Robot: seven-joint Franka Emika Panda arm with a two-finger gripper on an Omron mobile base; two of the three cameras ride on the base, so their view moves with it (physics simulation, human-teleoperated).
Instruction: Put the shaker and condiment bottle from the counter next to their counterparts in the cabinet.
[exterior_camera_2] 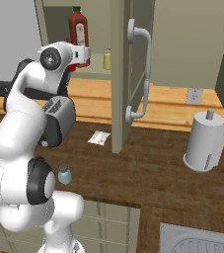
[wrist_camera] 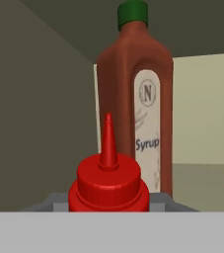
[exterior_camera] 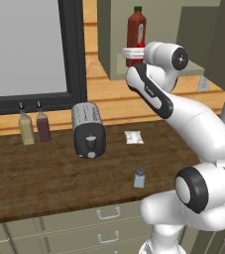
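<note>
Pincer at the cabinet shelf, closed around the condiment bottle.

The pincer (exterior_camera_2: 84, 53) is raised to the cabinet (exterior_camera_2: 117, 74) opening; in the hand view the condiment bottle (wrist_camera: 108, 185) sits upright between its tips, nozzle up, so the jaws stand narrow, set to the bottle's width. Directly beyond it stands the tall dark-red sauce bottle (wrist_camera: 135, 104), upright, green cap on, label reading "Syrup". From the right base view the yellow shaker (exterior_camera_2: 107, 59) stands on the same shelf, beside the tall bottle and apart from it, with bare shelf (exterior_camera_2: 96, 72) between. The cabinet's upright edge lies just to the right of the yellow shaker. The shaker (exterior_camera: 140, 178) stands upright on the surface (exterior_camera: 44, 173) near its front edge, well apart from the toaster (exterior_camera: 88, 130).
</note>
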